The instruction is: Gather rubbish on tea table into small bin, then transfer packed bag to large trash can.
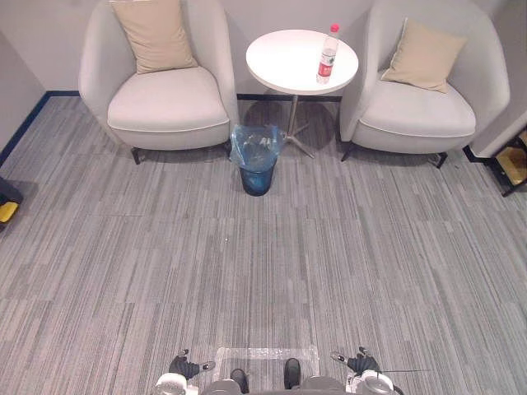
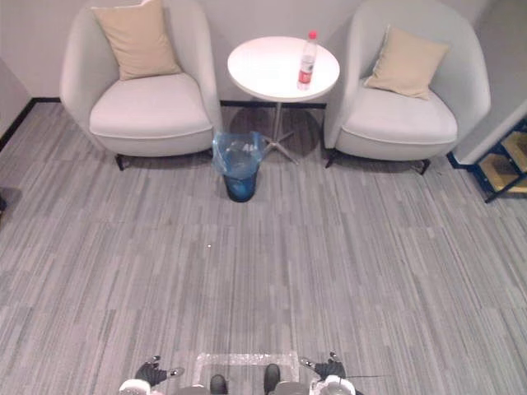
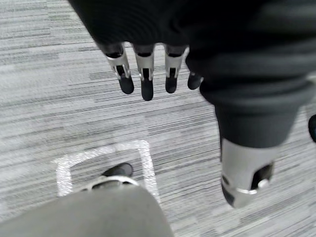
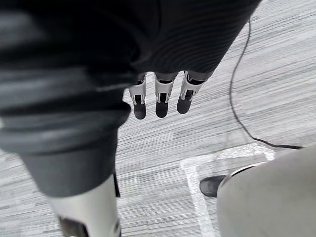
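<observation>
A plastic bottle [image 1: 328, 54] with a red cap and label stands upright on the round white tea table [image 1: 284, 59] between two armchairs. In front of the table a small dark bin [image 1: 258, 159] lined with a blue bag sits on the carpet. Far from both, my left hand [image 1: 188, 365] and right hand [image 1: 359, 360] hang low at the near edge of the view. The left hand's fingers [image 3: 146, 73] are straight and hold nothing. Likewise the right hand's fingers [image 4: 161, 96] hang relaxed above the carpet.
A light grey armchair [image 1: 160, 78] with a beige cushion stands left of the table, another [image 1: 428, 82] to its right. A taped square [image 1: 263, 359] marks the carpet. A dark shelf [image 1: 512, 160] shows at the right edge. Grey carpet stretches up to the bin.
</observation>
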{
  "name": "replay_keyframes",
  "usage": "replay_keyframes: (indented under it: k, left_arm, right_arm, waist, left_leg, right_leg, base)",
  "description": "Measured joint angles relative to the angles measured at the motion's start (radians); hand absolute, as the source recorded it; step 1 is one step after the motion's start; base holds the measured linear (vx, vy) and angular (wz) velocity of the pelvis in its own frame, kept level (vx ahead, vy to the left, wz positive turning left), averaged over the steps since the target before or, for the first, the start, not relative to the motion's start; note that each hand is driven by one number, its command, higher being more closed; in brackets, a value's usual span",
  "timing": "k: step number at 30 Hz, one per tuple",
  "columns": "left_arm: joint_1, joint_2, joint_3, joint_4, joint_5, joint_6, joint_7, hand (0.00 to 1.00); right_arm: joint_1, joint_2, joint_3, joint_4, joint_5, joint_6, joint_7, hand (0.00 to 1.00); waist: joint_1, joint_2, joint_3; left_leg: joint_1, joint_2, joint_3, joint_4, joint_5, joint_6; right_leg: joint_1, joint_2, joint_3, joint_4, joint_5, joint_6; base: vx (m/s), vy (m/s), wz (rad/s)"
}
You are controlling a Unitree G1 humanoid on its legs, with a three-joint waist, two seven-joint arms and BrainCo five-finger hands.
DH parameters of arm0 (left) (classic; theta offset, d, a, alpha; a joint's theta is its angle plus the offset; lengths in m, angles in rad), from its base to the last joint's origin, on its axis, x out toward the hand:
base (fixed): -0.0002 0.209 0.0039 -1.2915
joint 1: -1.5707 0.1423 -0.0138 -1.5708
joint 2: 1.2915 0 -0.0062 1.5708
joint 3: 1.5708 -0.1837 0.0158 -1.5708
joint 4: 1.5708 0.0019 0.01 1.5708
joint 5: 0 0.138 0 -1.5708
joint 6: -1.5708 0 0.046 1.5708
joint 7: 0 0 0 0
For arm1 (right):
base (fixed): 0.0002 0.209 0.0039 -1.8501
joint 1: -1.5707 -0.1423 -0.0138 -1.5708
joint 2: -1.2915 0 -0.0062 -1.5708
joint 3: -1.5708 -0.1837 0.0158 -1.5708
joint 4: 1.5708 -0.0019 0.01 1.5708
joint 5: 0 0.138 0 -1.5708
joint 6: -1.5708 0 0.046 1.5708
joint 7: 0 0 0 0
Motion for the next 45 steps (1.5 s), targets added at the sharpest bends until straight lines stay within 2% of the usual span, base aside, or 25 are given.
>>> replay_keyframes:
  k: [2, 4, 8, 10, 11, 12, 13, 16, 18, 19, 21, 22, 25, 26, 27, 28, 29, 32, 33, 35, 37, 40, 42, 43, 45]
  left_arm:
    - [0.008, -0.018, 0.041, -0.015, -0.003, 0.000, 0.002, 0.00]
    - [0.008, -0.032, 0.064, -0.015, -0.004, 0.000, 0.002, 0.00]
    - [0.005, -0.033, 0.064, -0.015, -0.005, -0.001, 0.005, 0.00]
    - [0.009, -0.040, 0.064, -0.014, -0.005, -0.004, 0.005, 0.00]
    - [0.009, -0.034, 0.064, -0.015, -0.008, -0.004, 0.004, 0.00]
    - [0.008, -0.024, 0.065, -0.016, -0.011, -0.005, 0.004, 0.00]
    - [0.004, -0.017, 0.068, -0.016, -0.013, -0.005, 0.004, 0.00]
    - [0.008, -0.023, 0.074, -0.021, -0.023, -0.003, 0.004, 0.00]
    - [0.020, -0.021, 0.066, -0.034, -0.028, -0.001, 0.005, 0.00]
    - [0.021, -0.016, 0.048, -0.033, -0.033, 0.000, 0.004, 0.00]
    - [0.003, -0.016, 0.022, -0.027, -0.041, 0.001, 0.003, 0.00]
    - [-0.006, -0.029, 0.017, -0.032, -0.044, -0.001, 0.004, 0.00]
    - [-0.016, -0.046, -0.015, -0.030, -0.044, -0.007, 0.002, 0.00]
    - [-0.016, -0.050, -0.018, -0.027, -0.044, -0.007, 0.001, 0.00]
    - [-0.014, -0.057, -0.019, -0.022, -0.045, -0.007, 0.001, 0.00]
    - [-0.011, -0.062, -0.016, -0.020, -0.053, -0.008, 0.001, 0.00]
    - [-0.020, -0.103, -0.015, -0.004, -0.060, -0.010, 0.001, 0.00]
    - [-0.037, -0.145, -0.012, -0.004, -0.063, -0.014, 0.001, 0.00]
    - [-0.037, -0.155, -0.002, -0.003, -0.063, -0.014, 0.001, 0.00]
    - [-0.037, -0.152, 0.024, -0.019, -0.064, -0.022, 0.000, 0.00]
    - [-0.036, -0.155, 0.047, -0.058, -0.066, -0.028, 0.000, 0.00]
    - [-0.037, -0.165, 0.065, -0.085, -0.065, -0.029, -0.005, 0.00]
    - [-0.040, -0.164, 0.073, -0.096, -0.065, -0.030, -0.004, 0.00]
    - [-0.041, -0.164, 0.073, -0.095, -0.065, -0.030, -0.004, 0.00]
    - [-0.041, -0.164, 0.073, -0.093, -0.065, -0.029, -0.004, 0.00]
  right_arm:
    - [0.003, -0.005, 0.004, -0.003, 0.023, -0.001, -0.003, 0.00]
    - [-0.001, -0.013, 0.000, -0.003, 0.037, 0.000, -0.007, 0.00]
    - [-0.002, -0.011, -0.013, -0.007, 0.039, 0.000, -0.010, 0.00]
    - [-0.001, -0.019, -0.014, -0.004, 0.038, -0.001, -0.017, 0.00]
    - [0.002, -0.020, -0.014, 0.000, 0.038, 0.001, -0.021, 0.00]
    - [0.007, -0.007, -0.015, -0.003, 0.037, -0.001, -0.023, 0.00]
    - [0.007, 0.002, -0.021, -0.004, 0.036, -0.001, -0.023, 0.00]
    - [0.010, 0.000, -0.029, -0.005, 0.028, 0.000, -0.020, 0.00]
    - [0.012, -0.001, -0.029, -0.031, 0.026, 0.000, -0.008, 0.00]
    - [0.011, 0.002, -0.030, -0.052, 0.026, -0.003, -0.001, 0.00]
    - [-0.003, -0.003, -0.030, -0.069, 0.025, -0.001, 0.003, 0.00]
    - [-0.006, -0.009, -0.029, -0.076, 0.009, -0.001, 0.004, 0.00]
    - [-0.032, -0.012, -0.003, -0.081, -0.012, -0.008, 0.007, 0.00]
    - [-0.039, -0.012, 0.007, -0.081, -0.012, -0.010, 0.008, 0.00]
    - [-0.039, -0.012, 0.019, -0.080, -0.013, -0.011, 0.007, 0.00]
    - [-0.026, -0.009, 0.025, -0.078, -0.010, -0.013, 0.009, 0.00]
    - [-0.050, -0.041, 0.036, -0.074, -0.014, -0.011, 0.013, 0.00]
    - [-0.049, -0.062, 0.043, -0.070, -0.013, -0.011, 0.014, 0.00]
    - [-0.050, -0.064, 0.044, -0.067, -0.012, -0.012, 0.013, 0.00]
    - [-0.045, -0.060, 0.044, -0.032, -0.010, -0.008, 0.008, 0.00]
    - [-0.025, -0.057, 0.034, -0.035, -0.010, -0.008, 0.003, 0.00]
    - [-0.024, -0.054, 0.001, -0.037, -0.007, 0.005, 0.014, 0.00]
    - [-0.025, -0.041, -0.015, -0.036, -0.007, 0.009, 0.011, 0.00]
    - [-0.022, -0.036, -0.016, -0.032, -0.007, 0.009, 0.009, 0.00]
    - [-0.021, -0.031, -0.028, -0.025, -0.008, 0.010, 0.005, 0.00]
  waist:
    - [0.009, 0.019, 0.008]
    - [0.012, 0.035, 0.017]
    - [0.022, 0.031, 0.022]
    - [0.024, 0.043, 0.023]
    - [0.033, 0.040, 0.022]
    - [0.035, 0.023, 0.019]
    - [0.035, 0.005, 0.019]
    - [0.059, 0.000, 0.020]
    - [0.051, -0.002, 0.015]
    - [0.038, 0.003, 0.016]
    - [0.033, 0.010, 0.021]
    - [0.030, 0.030, 0.032]
    - [0.006, 0.039, 0.032]
    - [-0.003, 0.039, 0.032]
    - [-0.005, 0.034, 0.029]
    - [-0.004, 0.004, 0.019]
    - [0.003, 0.080, 0.012]
    - [-0.005, 0.128, 0.005]
    - [-0.003, 0.130, 0.014]
    - [0.001, 0.120, 0.027]
    - [0.010, 0.089, 0.045]
    - [0.026, 0.093, 0.042]
    - [0.036, 0.084, 0.044]
    - [0.041, 0.082, 0.045]
    - [0.055, 0.083, 0.043]
  left_leg:
    - [-0.096, 0.056, 0.008, 0.241, -0.003, 0.014]
    - [-0.143, 0.055, -0.012, 0.269, -0.057, 0.016]
    - [-0.190, -0.021, -0.065, 0.011, -0.034, 0.017]
    - [-0.170, -0.047, -0.130, -0.188, 0.076, 0.000]
    - [-0.154, -0.060, -0.117, -0.183, 0.122, 0.041]
    - [-0.155, -0.073, -0.102, -0.175, 0.101, 0.050]
    - [-0.153, -0.086, -0.086, -0.164, 0.074, 0.062]
    - [-0.076, -0.089, -0.015, -0.173, 0.027, 0.084]
    - [0.007, -0.094, 0.025, -0.212, 0.000, 0.096]
    - [0.045, -0.094, 0.030, -0.225, -0.016, 0.094]
    - [0.132, -0.088, 0.034, -0.277, -0.017, 0.093]
    - [0.184, -0.069, 0.036, -0.308, -0.017, 0.093]
    - [0.238, -0.011, 0.035, -0.304, -0.017, 0.093]
    - [0.253, -0.001, 0.035, -0.306, -0.018, 0.087]
    - [0.277, 0.002, 0.035, -0.305, -0.024, 0.062]
    - [0.310, -0.021, 0.020, -0.302, -0.046, 0.015]
    - [0.323, 0.039, -0.013, -0.282, -0.056, -0.015]
    - [0.209, 0.086, -0.083, -0.062, -0.004, -0.078]
    - [0.149, 0.107, -0.110, 0.081, 0.034, -0.083]
    - [0.041, 0.149, -0.129, 0.352, 0.007, -0.084]
    - [-0.033, 0.153, -0.080, 0.420, -0.013, -0.046]
    - [-0.136, 0.147, -0.044, 0.371, -0.029, -0.018]
    - [-0.174, 0.089, -0.022, 0.147, -0.025, -0.014]
    - [-0.174, 0.052, -0.023, 0.005, -0.008, -0.001]
    - [-0.152, -0.009, -0.044, -0.237, 0.099, 0.016]
  right_leg:
    - [0.044, 0.014, 0.029, 0.001, -0.008, -0.018]
    - [0.069, 0.003, 0.074, 0.002, -0.018, -0.034]
    - [0.074, -0.061, 0.161, 0.002, -0.053, -0.008]
    - [0.076, -0.073, 0.203, 0.001, -0.086, 0.027]
    - [0.082, -0.086, 0.223, 0.006, -0.099, 0.049]
    - [0.086, -0.103, 0.223, 0.024, -0.108, 0.062]
    - [0.067, -0.121, 0.211, 0.064, -0.123, 0.075]
    - [-0.027, -0.140, 0.218, 0.315, -0.142, 0.108]
    - [-0.149, -0.160, 0.206, 0.601, -0.124, 0.202]
    - [-0.211, -0.172, 0.170, 0.744, -0.119, 0.220]
    - [-0.285, -0.213, 0.025, 0.861, -0.164, 0.145]
    - [-0.310, -0.217, -0.072, 0.845, -0.192, 0.090]
    - [-0.403, -0.172, -0.212, 0.625, -0.176, 0.039]
    - [-0.420, -0.154, -0.229, 0.530, -0.130, 0.028]
    - [-0.419, -0.129, -0.239, 0.378, -0.022, 0.013]
    - [-0.414, -0.126, -0.227, 0.250, 0.201, -0.082]
    - [-0.418, -0.085, -0.241, 0.315, 0.158, -0.089]
    - [-0.385, -0.050, -0.261, 0.284, 0.082, -0.085]
    - [-0.350, -0.038, -0.258, 0.256, 0.077, -0.088]
    - [-0.208, -0.003, -0.258, 0.160, 0.070, -0.099]
    - [-0.091, 0.004, -0.242, 0.101, 0.045, -0.095]
    - [-0.035, 0.020, -0.222, 0.051, 0.037, -0.076]
    - [0.002, 0.017, -0.200, 0.016, 0.035, -0.052]
    - [0.016, 0.013, -0.189, 0.003, 0.029, -0.041]
    - [0.031, 0.009, -0.160, -0.004, 0.012, -0.014]
  base:
    - [0.19, -0.040, -0.25]
    - [0.22, 0.074, -0.55]
    - [0.22, 0.178, -0.69]
    - [0.28, 0.270, -0.70]
    - [0.35, 0.298, -0.61]
    - [0.31, 0.224, -0.43]
    - [0.44, 0.249, -0.31]
    - [0.37, 0.170, -0.59]
    - [0.35, 0.124, -0.62]
    - [0.38, 0.085, -0.27]
    - [0.41, 0.035, -0.22]
    - [0.33, -0.030, -0.18]
    - [0.46, -0.141, -0.08]
    - [0.44, -0.182, 0.04]
    - [0.52, -0.201, 0.09]
    - [0.59, -0.210, -0.13]
    - [0.57, -0.210, -0.10]
    - [0.38, -0.200, 0.01]
    - [0.34, -0.180, -0.04]
    - [0.47, -0.232, -0.07]
    - [0.36, -0.171, -0.10]
    - [0.26, -0.062, -0.25]
    - [0.28, 0.034, -0.24]
    - [0.31, 0.098, -0.27]
    - [0.35, 0.160, -0.44]
